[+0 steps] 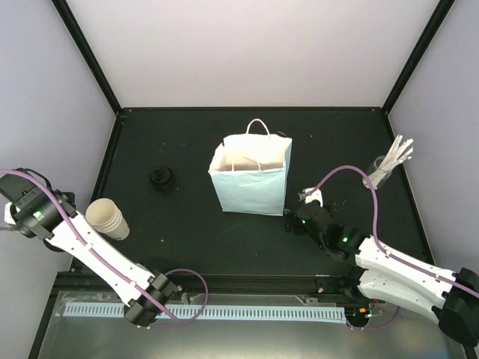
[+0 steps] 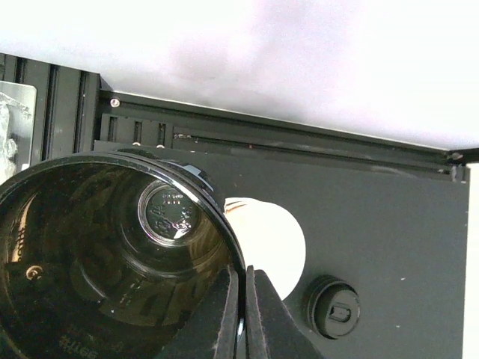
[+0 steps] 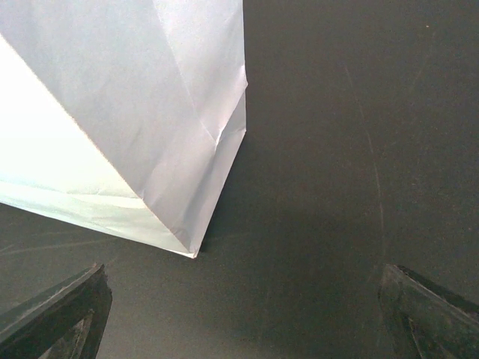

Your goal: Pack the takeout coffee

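Our left pincer (image 2: 241, 318) is clamped on the rim of a deep, dark see-through cup, out by the table's left edge. The cream cups (image 1: 107, 218) lie just beyond its tips, with a black lid (image 2: 331, 307) farther on. Our right pincer (image 3: 239, 314) stands apart, the corner of the blue bag (image 3: 135, 112) ahead to its left and dark tabletop (image 3: 337, 149) ahead to its right.

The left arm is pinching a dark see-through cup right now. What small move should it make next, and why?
Probably ease the held dark cup onward. The left gripper is shut on the dark cup's rim. The cream cup shows an open, uncovered mouth in the top view, and it sits close beyond the dark one.
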